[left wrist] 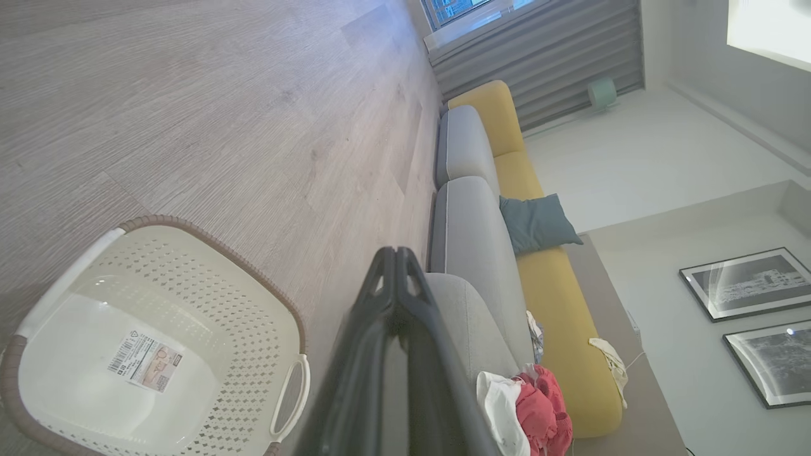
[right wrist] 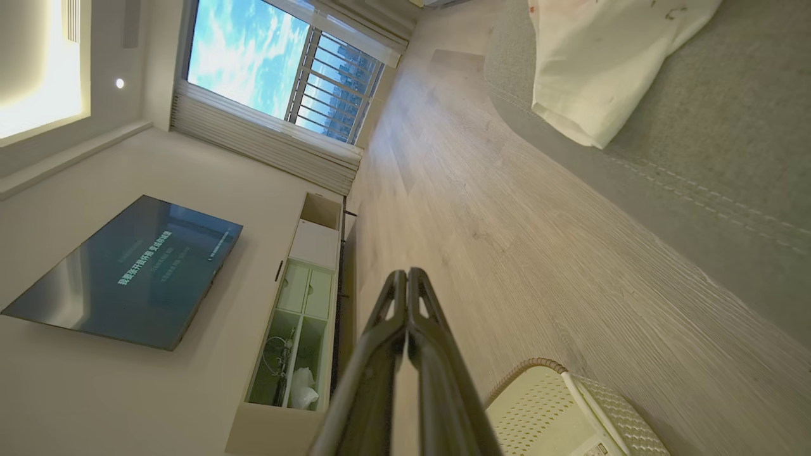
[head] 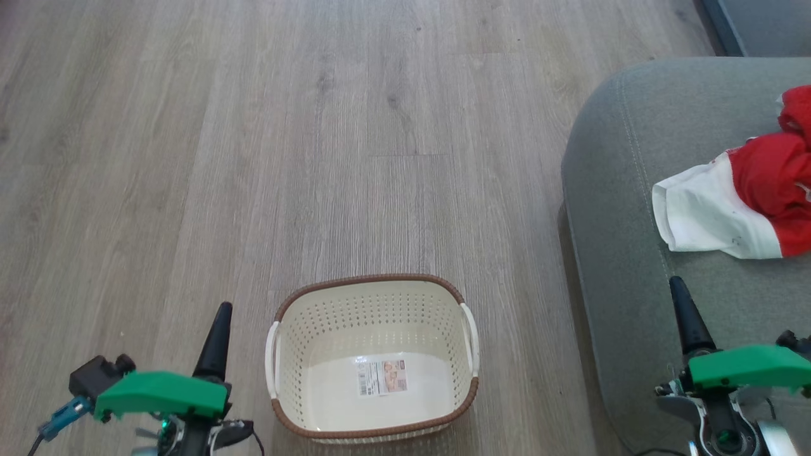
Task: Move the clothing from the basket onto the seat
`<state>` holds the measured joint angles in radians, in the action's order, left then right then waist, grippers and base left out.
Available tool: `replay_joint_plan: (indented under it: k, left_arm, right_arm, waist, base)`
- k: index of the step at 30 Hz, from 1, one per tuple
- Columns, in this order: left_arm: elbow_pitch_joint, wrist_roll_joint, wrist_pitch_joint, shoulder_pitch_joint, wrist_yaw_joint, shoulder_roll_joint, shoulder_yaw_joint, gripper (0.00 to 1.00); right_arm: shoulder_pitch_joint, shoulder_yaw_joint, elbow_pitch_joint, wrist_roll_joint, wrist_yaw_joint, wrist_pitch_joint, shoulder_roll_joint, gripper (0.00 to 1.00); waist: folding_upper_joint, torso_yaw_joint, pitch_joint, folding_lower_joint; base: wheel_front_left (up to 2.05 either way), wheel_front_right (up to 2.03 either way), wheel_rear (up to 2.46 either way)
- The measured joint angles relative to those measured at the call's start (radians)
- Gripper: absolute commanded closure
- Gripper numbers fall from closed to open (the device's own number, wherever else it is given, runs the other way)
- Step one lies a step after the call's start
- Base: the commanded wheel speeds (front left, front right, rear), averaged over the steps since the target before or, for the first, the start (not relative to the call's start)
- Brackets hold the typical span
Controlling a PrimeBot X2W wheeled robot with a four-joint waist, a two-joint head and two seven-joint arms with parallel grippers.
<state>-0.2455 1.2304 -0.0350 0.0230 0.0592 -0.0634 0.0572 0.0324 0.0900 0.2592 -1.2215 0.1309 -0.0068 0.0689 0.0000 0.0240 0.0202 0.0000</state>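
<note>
The basket (head: pixel 374 316) stands on the floor (head: pixel 317 126) between the two arms and holds nothing but the sticker (head: pixel 382 377) on its bottom, while the clothing (head: pixel 747 196) lies in a red and white heap on the seat (head: pixel 621 190), so the job looks done or nearly so. The heap runs off the right side of the head view, so I cannot tell whether both garments are in it. The left gripper (head: pixel 222 313) is closed and empty, just beside the basket's left handle. The right gripper (head: pixel 679 291) is likewise closed on nothing, over the seat's front part and near the white panel. The likeliest trouble is a careless pull-back: the right fingers could catch the loose white cloth and drag it toward the seat's rounded edge, where it might slide to the floor. The left arm, swinging inward, could knock the light basket askew. The white end reaches the seat's stitched seam, but it looks safe if untouched. Open floor lies ahead and to the left, giving the left arm plenty of room, whereas the right has the seat's edge beneath it and cloth just ahead
</note>
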Motion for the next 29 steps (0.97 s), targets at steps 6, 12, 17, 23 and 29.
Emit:
replay_joint_plan:
  k: [6,12,17,23,29]
  left_arm:
    - [-0.003,0.062,0.017,0.000,0.009,0.000,-0.022,1.00]
    - [-0.007,0.123,0.035,0.001,0.019,0.000,-0.029,1.00]
    - [-0.012,0.174,0.053,0.006,0.027,0.000,-0.043,1.00]
    - [-0.017,0.224,0.065,0.020,0.036,0.000,-0.058,1.00]
    - [-0.021,0.285,0.080,0.021,0.044,0.000,-0.067,1.00]
  right_arm:
    - [0.000,0.005,0.003,-0.058,0.000,0.016,-0.001,1.00]
    - [0.001,0.009,0.005,-0.116,0.000,0.032,-0.002,1.00]
    - [0.002,0.014,0.005,-0.167,0.000,0.047,-0.003,1.00]
    - [0.005,0.021,0.006,-0.215,0.000,0.061,-0.005,1.00]
    - [0.021,0.028,0.011,-0.273,0.000,0.078,-0.006,1.00]
  waist:
    - [0.0000,-0.004,-0.003,0.0000]
    - [0.0000,-0.007,-0.005,0.0000]
    - [0.0000,-0.011,-0.007,0.0000]
    - [0.0000,-0.014,-0.010,0.0000]
    - [0.0000,-0.017,-0.012,0.0000]
  base:
    - [0.00,0.00,0.00]
    - [0.00,0.00,0.00]
    - [0.00,0.00,0.00]
    - [0.00,0.00,0.00]
    - [0.00,0.00,0.00]
